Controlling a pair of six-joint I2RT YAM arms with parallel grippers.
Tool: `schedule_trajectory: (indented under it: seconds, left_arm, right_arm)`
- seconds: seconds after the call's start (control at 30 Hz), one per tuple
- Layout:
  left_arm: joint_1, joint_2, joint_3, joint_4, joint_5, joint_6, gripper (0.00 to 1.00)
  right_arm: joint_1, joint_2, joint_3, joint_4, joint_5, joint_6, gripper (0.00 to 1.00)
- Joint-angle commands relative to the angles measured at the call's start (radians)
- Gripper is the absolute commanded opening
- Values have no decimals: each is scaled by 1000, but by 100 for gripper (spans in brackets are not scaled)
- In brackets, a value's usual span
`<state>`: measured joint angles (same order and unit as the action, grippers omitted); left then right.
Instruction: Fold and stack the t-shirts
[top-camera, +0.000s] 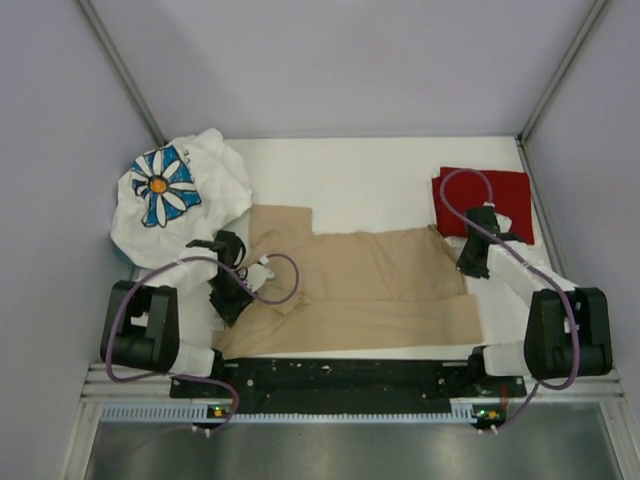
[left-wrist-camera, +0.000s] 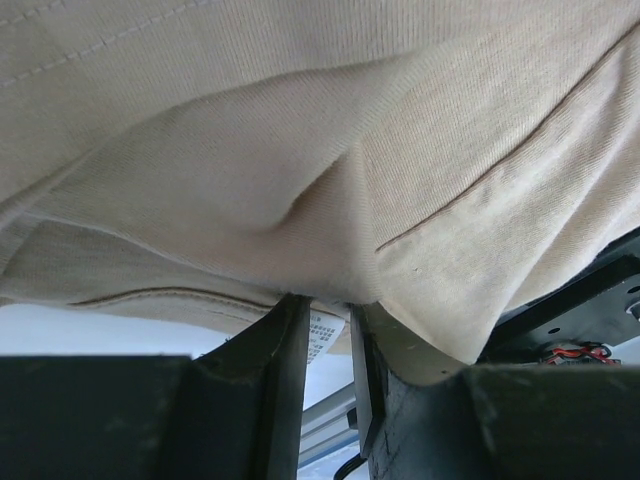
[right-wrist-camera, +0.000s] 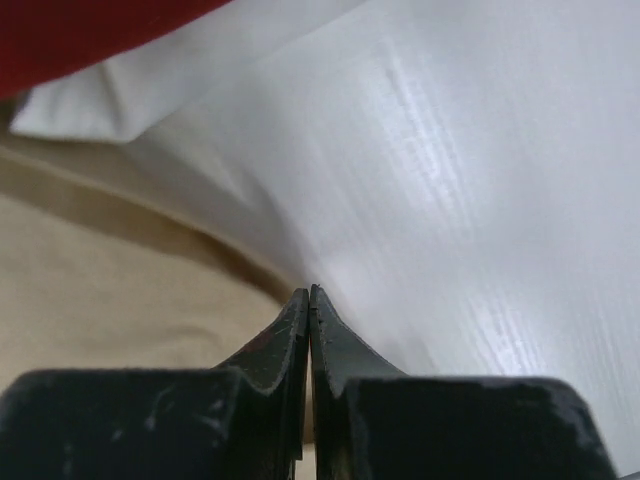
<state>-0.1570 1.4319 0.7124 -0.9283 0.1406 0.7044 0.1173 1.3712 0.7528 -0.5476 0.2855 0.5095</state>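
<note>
The tan t-shirt (top-camera: 360, 290) lies spread across the middle of the table, its upper left part folded over. My left gripper (top-camera: 228, 290) is at the shirt's left edge. In the left wrist view its jaws (left-wrist-camera: 330, 305) stand narrowly apart with their tips buried in a raised fold of the tan cloth (left-wrist-camera: 300, 150). My right gripper (top-camera: 468, 262) is at the shirt's right edge. Its jaws (right-wrist-camera: 309, 290) are pressed together where the tan hem (right-wrist-camera: 120, 280) runs into the tips. The dark red t-shirt (top-camera: 485, 200) lies folded at the back right. The white daisy t-shirt (top-camera: 175, 195) is bunched at the back left.
The white table top (top-camera: 370, 180) is bounded by grey walls at the back and sides. A black rail (top-camera: 340, 375) with the arm bases runs along the near edge. Purple cables (top-camera: 285, 275) loop over both arms.
</note>
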Motion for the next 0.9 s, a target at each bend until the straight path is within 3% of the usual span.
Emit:
schedule_trajectory:
  seconds: [0.0, 0.17, 0.23, 0.4, 0.63, 0.87]
  left_arm:
    - [7, -4, -70, 82, -22, 24, 29]
    - [10, -39, -91, 68, -45, 32, 32]
    - [11, -51, -85, 54, -38, 27, 32]
    - [19, -99, -71, 26, -48, 29, 34]
    - [97, -41, -116, 42, -102, 44, 32]
    - [211, -54, -142, 28, -188, 89, 32]
  right_arm:
    - [-151, -20, -27, 66, 7, 11, 0]
    - [-242, -75, -18, 78, 20, 12, 0]
    - [-234, -133, -12, 87, -46, -11, 0]
    - [-10, -265, -50, 269, -214, -146, 0]
    - [143, 43, 147, 299, -402, -287, 0]
    - [193, 316, 359, 209, -301, -328, 0]
